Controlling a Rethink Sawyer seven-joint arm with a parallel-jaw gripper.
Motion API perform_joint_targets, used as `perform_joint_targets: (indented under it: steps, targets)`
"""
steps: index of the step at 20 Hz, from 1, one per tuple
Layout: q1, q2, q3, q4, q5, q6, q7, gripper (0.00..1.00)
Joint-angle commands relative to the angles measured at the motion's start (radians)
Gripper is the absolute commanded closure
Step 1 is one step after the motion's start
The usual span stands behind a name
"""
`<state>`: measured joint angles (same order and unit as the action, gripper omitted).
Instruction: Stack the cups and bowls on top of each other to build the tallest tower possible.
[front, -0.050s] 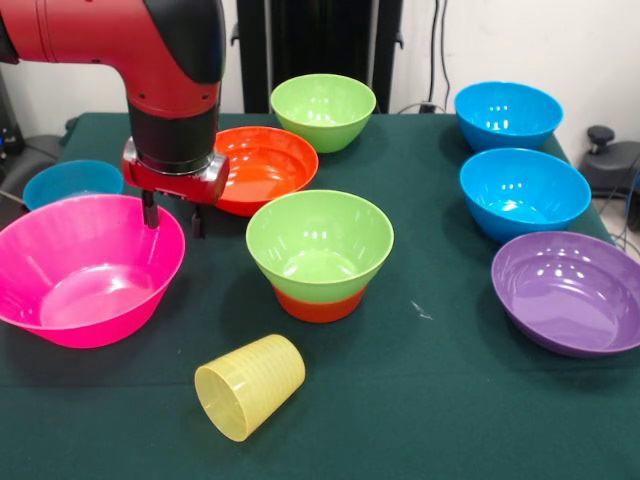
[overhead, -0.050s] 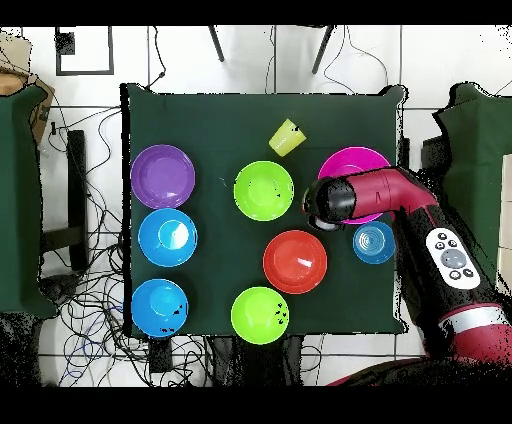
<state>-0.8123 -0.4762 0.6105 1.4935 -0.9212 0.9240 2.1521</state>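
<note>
We see the gripper hanging at the far rim of the pink bowl, on the side nearest the wide orange bowl. Its two dark fingers stand fully open, with the pink bowl's rim between them; one sits right at the pink rim, though we cannot tell whether it touches. From overhead the arm's head covers the gripper, so only the front view shows it.

The pink bowl stands upright and empty near one table edge, with a small blue bowl just behind it. Near the middle of the green table we find the only stack so far: a lime green bowl nested in a small orange bowl, both upright. The pale-yellow cup lies on its side in front of that stack, apart from it, its mouth turned toward the pink bowl's side.

A second lime green bowl sits beyond the wide orange one. On the opposite side two blue bowls and the purple bowl stand in a row, each alone.
</note>
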Motion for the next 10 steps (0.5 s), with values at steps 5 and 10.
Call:
perform_joint_targets:
  steps: [5,10]
  targets:
    - [0.011,0.041,-0.051,0.028,-0.087,-0.055,-0.238,0.0]
    - [0.014,0.046,-0.05,0.026,-0.093,-0.059,-0.231,0.0]
